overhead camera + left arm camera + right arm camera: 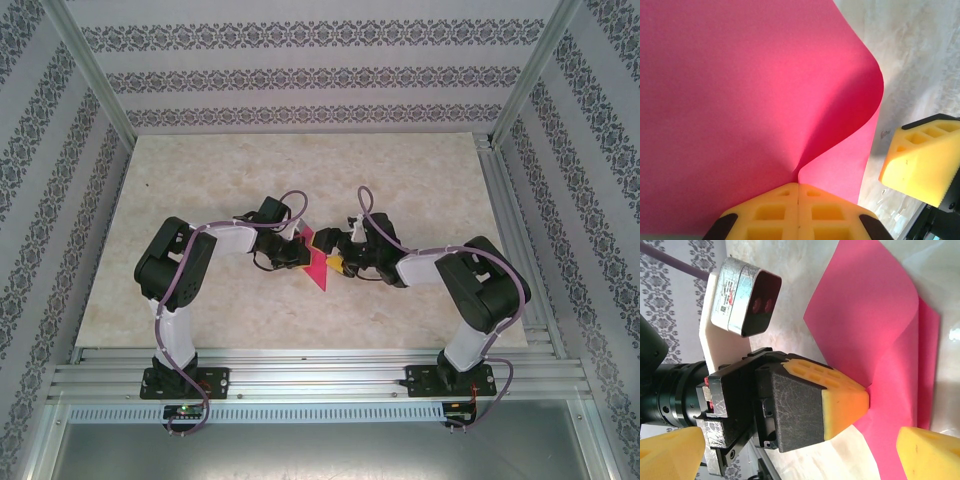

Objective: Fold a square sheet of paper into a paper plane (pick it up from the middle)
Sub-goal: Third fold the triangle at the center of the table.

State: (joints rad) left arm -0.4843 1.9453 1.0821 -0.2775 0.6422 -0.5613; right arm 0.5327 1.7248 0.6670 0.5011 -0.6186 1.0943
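1. Left gripper [798,186]: arm elbow-bent, reaching toward 3 o'clock, clamped on the thin magenta-red square sheet of paper [740,100], which curls mid-table [300,170].
2. Right gripper [337,263]: at the sheet's 3 o'clock side, jaws spread wide.

**Arm posture.** Left arm [180,270] and right arm [480,290] rose from the near edge of the worktop [300,160], elbows out, forearms turned inward toward its middle. Left hand [798,187] was pinched tight on the square sheet of paper [740,100]. Right hand [337,262] faced it, jaws spread wide.

No readable text; camera label [726,292] blurred.
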